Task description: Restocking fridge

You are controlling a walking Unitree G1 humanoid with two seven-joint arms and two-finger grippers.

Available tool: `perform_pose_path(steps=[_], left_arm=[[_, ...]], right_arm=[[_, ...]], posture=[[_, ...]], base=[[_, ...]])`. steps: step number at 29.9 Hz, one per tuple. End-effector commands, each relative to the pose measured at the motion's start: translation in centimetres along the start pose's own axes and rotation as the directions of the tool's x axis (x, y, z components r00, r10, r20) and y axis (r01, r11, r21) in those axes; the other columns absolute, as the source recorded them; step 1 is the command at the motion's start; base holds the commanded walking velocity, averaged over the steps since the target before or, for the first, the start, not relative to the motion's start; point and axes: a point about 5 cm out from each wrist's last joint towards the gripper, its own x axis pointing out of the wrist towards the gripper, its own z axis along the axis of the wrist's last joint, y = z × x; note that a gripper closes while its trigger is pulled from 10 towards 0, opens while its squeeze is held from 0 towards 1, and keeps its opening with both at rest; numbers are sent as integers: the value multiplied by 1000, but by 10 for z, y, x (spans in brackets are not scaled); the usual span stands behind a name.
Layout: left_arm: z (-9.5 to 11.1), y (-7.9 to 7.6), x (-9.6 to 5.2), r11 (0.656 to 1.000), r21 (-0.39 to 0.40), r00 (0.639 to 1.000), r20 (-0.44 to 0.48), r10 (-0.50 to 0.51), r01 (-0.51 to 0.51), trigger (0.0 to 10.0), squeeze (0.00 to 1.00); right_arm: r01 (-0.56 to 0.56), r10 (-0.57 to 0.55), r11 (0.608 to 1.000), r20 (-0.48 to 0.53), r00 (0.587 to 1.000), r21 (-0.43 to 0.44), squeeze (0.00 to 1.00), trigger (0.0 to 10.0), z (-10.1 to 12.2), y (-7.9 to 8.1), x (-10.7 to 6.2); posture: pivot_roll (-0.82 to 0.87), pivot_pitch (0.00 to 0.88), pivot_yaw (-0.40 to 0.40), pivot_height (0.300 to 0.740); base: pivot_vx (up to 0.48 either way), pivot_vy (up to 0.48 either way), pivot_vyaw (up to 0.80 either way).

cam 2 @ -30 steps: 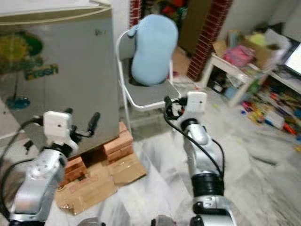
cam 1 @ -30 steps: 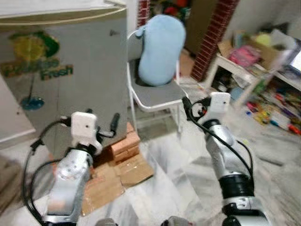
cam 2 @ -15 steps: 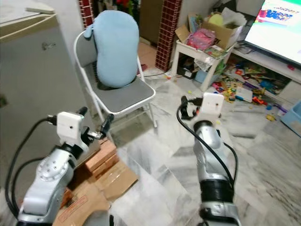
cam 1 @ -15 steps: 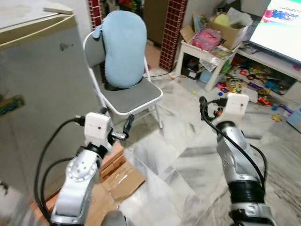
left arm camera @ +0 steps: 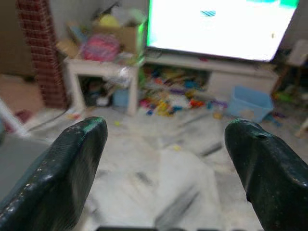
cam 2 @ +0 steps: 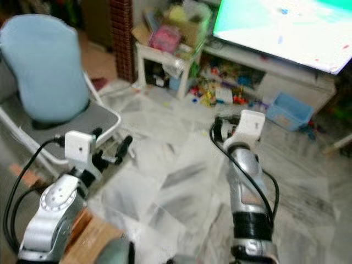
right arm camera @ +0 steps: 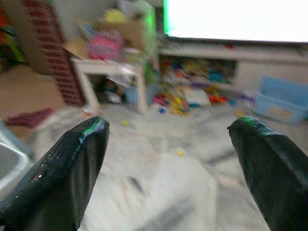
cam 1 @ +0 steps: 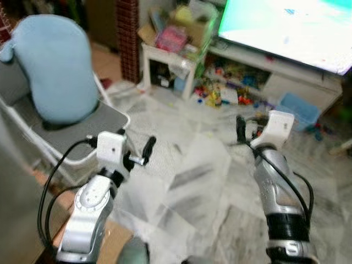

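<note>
Both arms are raised in front of me over a grey marble floor (cam 1: pixel 192 181). My left gripper (left arm camera: pixel 166 130) is open with nothing between its fingers (cam 1: pixel 148 146), and it points toward a toy-strewn corner. My right gripper (right arm camera: pixel 168 127) is open and empty too, held at about the same height on the right (cam 1: pixel 242 125). Neither gripper touches anything.
A white folding chair (cam 1: pixel 82 126) with a light blue cushion (cam 1: pixel 55 77) stands at the left. Behind it are a brick pillar (cam 1: pixel 127 38) and a cluttered white table (cam 1: pixel 165 55). A lit TV (cam 1: pixel 286 27), scattered toys (cam 1: pixel 231 88) and a blue bin (cam 1: pixel 300 107) lie ahead. Cardboard (cam 1: pixel 110 242) lies near my feet.
The whole view has swung to the right: the grey fridge has slid out at the left, and the TV, toys and blue bin have come in. Both arms keep their pose, grippers still open.
</note>
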Motion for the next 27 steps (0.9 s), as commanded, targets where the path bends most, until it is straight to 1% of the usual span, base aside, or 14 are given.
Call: perform_pose_path(steps=[1, 4, 8, 11, 15, 21, 27], left_arm=[[5, -6, 2, 1000, -17, 999, 27, -18, 19, 10000, 0], [4, -3, 2, 999, -36, 1000, 13, 7, -7, 10000, 0], [3, -1, 1, 999, -36, 1000, 4, 28, -28, 10000, 0], [1, 0, 1, 999, -35, 999, -6, 41, -42, 10000, 0], [1, 0, 1, 998, -37, 999, -6, 42, -42, 10000, 0], [1, 0, 0, 999, -37, 999, -7, 40, -40, 10000, 0], [1, 1, 1, 999, -22, 999, -10, 39, -40, 10000, 0]], right_arm=[[48, -48, 999, 16, 999, -3, 0, 10000, 6, -14, -1], [53, -53, 999, 11, 999, 0, 0, 10000, 6, -15, -1], [54, -54, 999, 11, 998, 8, 0, 10000, 7, -16, -2], [54, -54, 998, 11, 998, 10, 0, 10000, 7, -16, -3], [55, -55, 998, 7, 998, 7, 0, 10000, 7, -17, -4], [54, -54, 999, 1, 999, 4, 0, 10000, 5, -17, -6], [45, -45, 999, 6, 999, 3, 0, 10000, 6, -16, -6]], posture=[[61, 0, -70, 740], [62, 0, -73, 740], [62, 0, -75, 740], [61, 0, -75, 740], [60, 0, -76, 740], [61, 0, -75, 740], [61, 0, -73, 740]], base=[[0, 0, -800], [0, 0, -800], [0, 0, -659], [0, 0, 0], [0, -265, 0], [0, -300, -617], [0, -286, 0]])
